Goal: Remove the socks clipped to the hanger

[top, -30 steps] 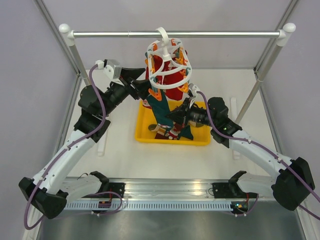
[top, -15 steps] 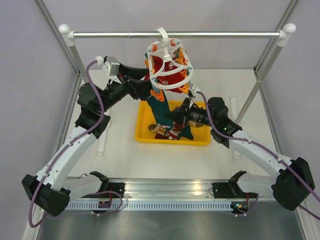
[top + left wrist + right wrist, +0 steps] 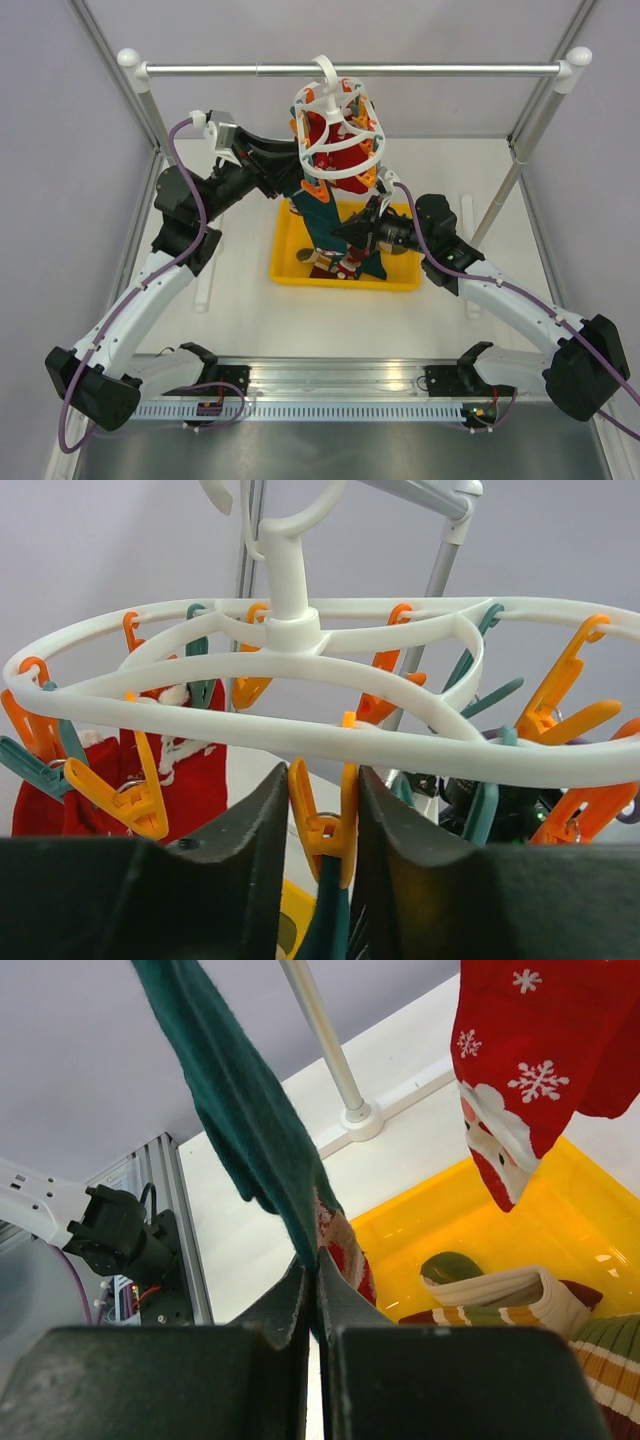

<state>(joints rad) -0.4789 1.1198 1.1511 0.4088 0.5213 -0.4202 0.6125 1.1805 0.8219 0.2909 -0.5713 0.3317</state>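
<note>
Task judged partly done: striped socks (image 3: 520, 1290) lay in the yellow tray (image 3: 430, 1230). A red sock (image 3: 540, 1050) and a teal sock (image 3: 250, 1130) remained clipped to the hanger (image 3: 200, 712). The left claw (image 3: 320, 790) pinched the teal sock's orange peg (image 3: 322, 830). The right claw (image 3: 312, 1275) was clamped on the sock's lower part.

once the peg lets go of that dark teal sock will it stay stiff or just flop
Probably flops: the teal sock hangs as a limp, creased strip down to the right end effector. Likely light, since one small orange peg holds it up. Freed, it should drape, not roll.
</note>
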